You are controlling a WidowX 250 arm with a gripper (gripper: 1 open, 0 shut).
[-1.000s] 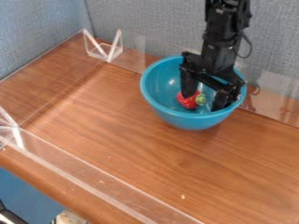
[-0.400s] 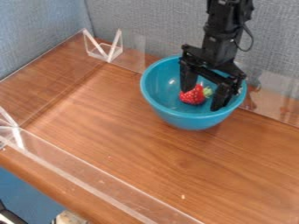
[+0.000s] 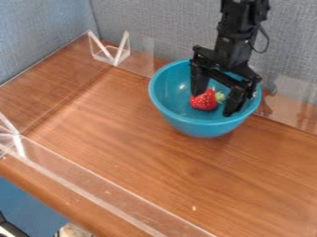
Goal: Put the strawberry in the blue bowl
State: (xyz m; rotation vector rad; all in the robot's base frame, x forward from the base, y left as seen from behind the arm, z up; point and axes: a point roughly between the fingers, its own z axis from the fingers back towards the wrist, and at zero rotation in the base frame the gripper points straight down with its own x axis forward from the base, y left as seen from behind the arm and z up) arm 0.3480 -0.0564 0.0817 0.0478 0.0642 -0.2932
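The blue bowl (image 3: 176, 104) stands on the wooden table at the back right. Inside it, on the bottom, lies the small red strawberry (image 3: 205, 100) with its green cap toward the right. My black gripper (image 3: 221, 81) hangs straight down over the bowl, just above the strawberry. Its jaws stand open, one finger on each side of the fruit, and nothing is held between them. The fingertips sit inside the bowl, below the rim.
A clear acrylic wall (image 3: 74, 185) runs along the table's front and left edges. A small clear stand (image 3: 110, 48) sits at the back left corner. The grey-blue backdrop rises behind the bowl.
The gripper has risen a little inside the bowl with its jaws open. The strawberry stays on the bowl's bottom and now shows more fully.
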